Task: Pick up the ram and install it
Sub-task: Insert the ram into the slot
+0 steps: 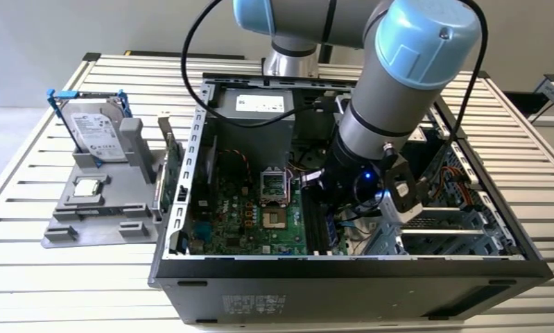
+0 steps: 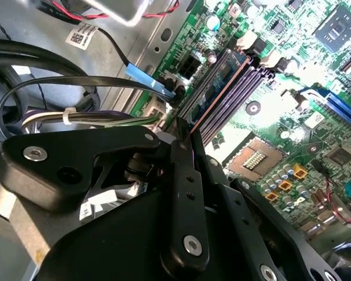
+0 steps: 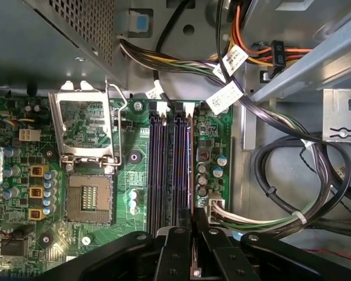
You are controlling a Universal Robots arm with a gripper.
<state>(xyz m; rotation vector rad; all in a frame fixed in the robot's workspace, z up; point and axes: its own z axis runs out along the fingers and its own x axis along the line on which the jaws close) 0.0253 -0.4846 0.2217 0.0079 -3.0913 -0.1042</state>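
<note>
The ram (image 3: 190, 170) is a thin stick seen edge-on in both wrist views, its long edge (image 2: 219, 93) running along the black memory slots (image 3: 163, 164) on the green motherboard. My gripper (image 3: 194, 221) is shut on one end of it, the two black fingers (image 2: 184, 170) pressed against its flat sides. The stick lies in line with the slot nearest the capacitors; whether it is seated I cannot tell. In the exterior view the arm (image 1: 387, 104) reaches down into the open computer case, over the memory slots (image 1: 315, 222).
An open processor socket (image 3: 90, 196) with a raised metal frame (image 3: 84, 126) lies beside the slots. Cable bundles (image 3: 280, 193) crowd the other side. The case walls (image 1: 351, 277) enclose the arm. A grey stand with a hard drive (image 1: 99, 132) sits at the exterior view's left.
</note>
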